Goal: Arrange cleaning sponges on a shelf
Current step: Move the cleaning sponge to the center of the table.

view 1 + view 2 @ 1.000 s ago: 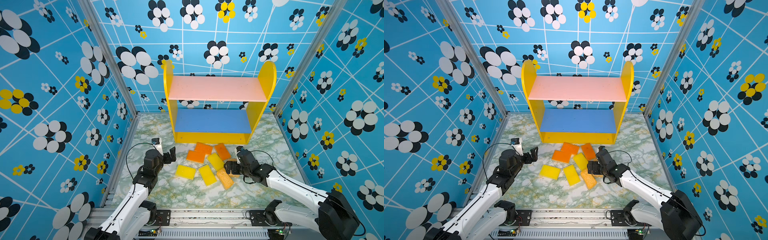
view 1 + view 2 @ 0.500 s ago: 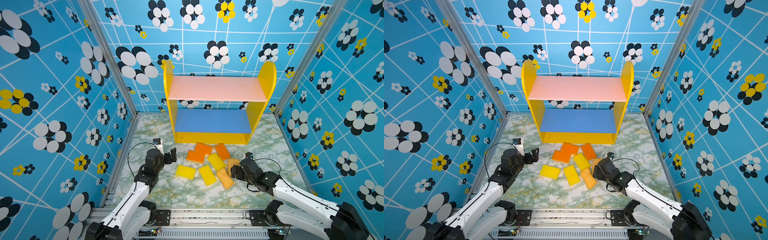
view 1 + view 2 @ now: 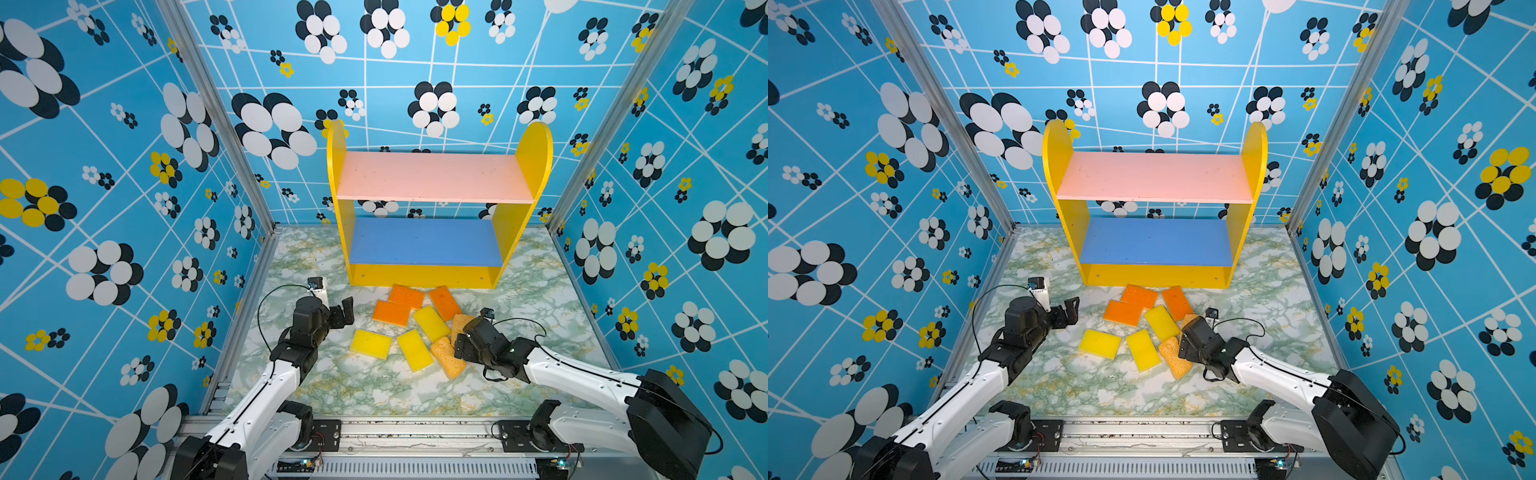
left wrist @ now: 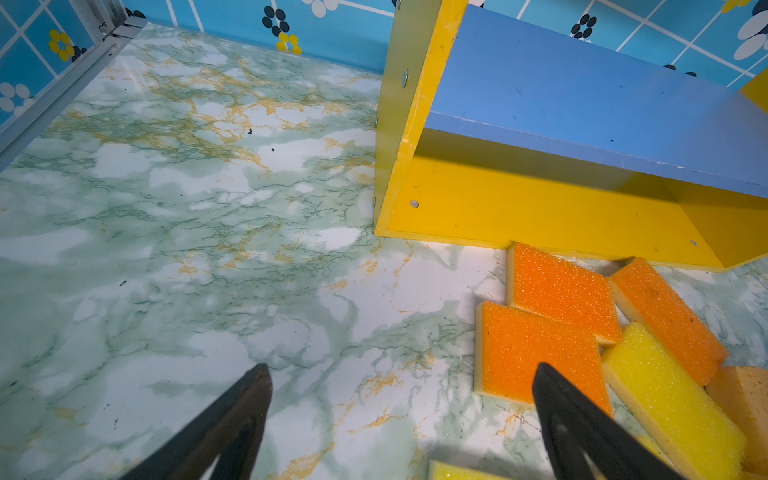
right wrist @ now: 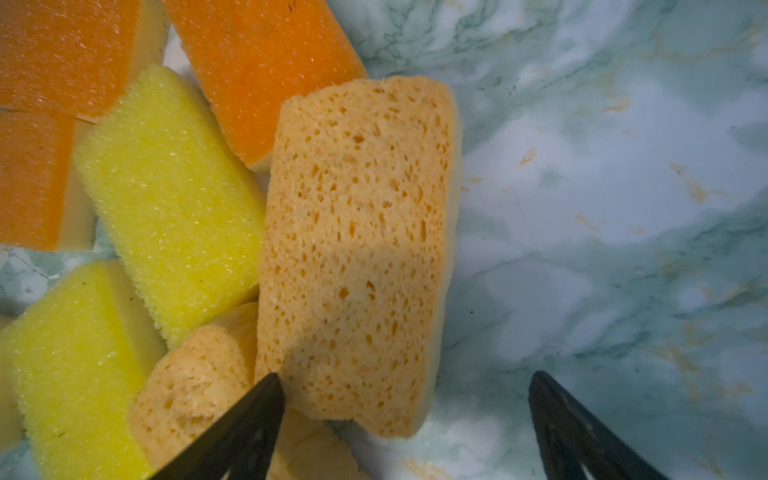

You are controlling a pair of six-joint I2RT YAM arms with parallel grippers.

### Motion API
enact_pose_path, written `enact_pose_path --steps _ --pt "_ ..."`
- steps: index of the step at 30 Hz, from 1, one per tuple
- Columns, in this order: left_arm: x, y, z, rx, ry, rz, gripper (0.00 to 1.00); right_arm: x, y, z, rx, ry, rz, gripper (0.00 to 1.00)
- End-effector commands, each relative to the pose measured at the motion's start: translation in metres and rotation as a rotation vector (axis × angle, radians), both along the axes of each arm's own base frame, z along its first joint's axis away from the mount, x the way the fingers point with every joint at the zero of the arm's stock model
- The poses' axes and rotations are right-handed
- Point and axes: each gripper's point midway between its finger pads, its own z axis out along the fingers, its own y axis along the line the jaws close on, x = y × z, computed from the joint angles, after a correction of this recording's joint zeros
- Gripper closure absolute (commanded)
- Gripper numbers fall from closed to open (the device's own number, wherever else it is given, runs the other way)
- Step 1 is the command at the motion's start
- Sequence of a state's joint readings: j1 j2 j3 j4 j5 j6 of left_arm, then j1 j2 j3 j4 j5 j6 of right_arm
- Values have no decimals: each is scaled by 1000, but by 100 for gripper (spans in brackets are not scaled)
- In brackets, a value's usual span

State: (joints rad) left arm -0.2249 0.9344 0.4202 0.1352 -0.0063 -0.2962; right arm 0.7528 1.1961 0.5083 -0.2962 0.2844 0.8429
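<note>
**On the marble floor (image 3: 374, 390), before the shelf (image 3: 424, 276): eight cleaning sponges (image 3: 415, 328), none shelved**

Stock: three orange, three yellow, two tan, in a loose overlapping cluster. Its far edge lies against the shelf's yellow base. The pink and blue boards are bare.

Right gripper (image 5: 404, 377): jaws apart, empty, straddling the near end of the tan porous block (image 5: 357, 249). One finger is over the seam with the second tan block (image 5: 195, 386), the other over bare marble.

Left gripper (image 4: 400, 370): jaws apart, empty, beside the orange sponge (image 4: 536, 353).

Hazards, as judged:
- The seam-side finger may land on the second tan block. It could then pinch both blocks, or shove that one into the yellow sponge (image 5: 166, 199) that touches the target.
- Soft foam may squash and slip from a shallow end grip.
- A drooping block could catch a board edge on delivery.
</note>
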Motion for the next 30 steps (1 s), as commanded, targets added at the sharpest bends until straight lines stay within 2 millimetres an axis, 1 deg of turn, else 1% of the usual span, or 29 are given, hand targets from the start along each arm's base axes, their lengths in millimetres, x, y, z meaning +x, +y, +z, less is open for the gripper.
enact_pose_path --steps 1,3,7,10,14,16,24,27,30 --pt "5 -4 12 -15 -30 -13 1 0 -4 -1 -37 -4 5 6" --pt "5 -4 10 -14 -27 -12 1 1 -3 3 -30 -19 7 6" --pt "6 -5 10 -13 -22 -13 1 -2 -14 3 -59 -20 -29 5" --pt "6 -5 9 -15 -20 -14 1 -6 -32 2 -122 -6 -104 5" --pt "6 -5 9 -13 -15 -16 1 -10 -56 8 -203 -10 -209 4" --pt "5 -5 9 -10 -16 -15 1 -10 -61 10 -219 -14 -232 4" --pt "3 -3 9 -3 -19 -12 1 -7 -60 20 -184 -65 -228 3" --pt "3 -3 8 -4 -18 -12 1 -2 -49 28 -136 -109 -162 3" --pt "2 -3 8 -8 -17 -12 1 6 -30 44 -45 -186 -72 3"
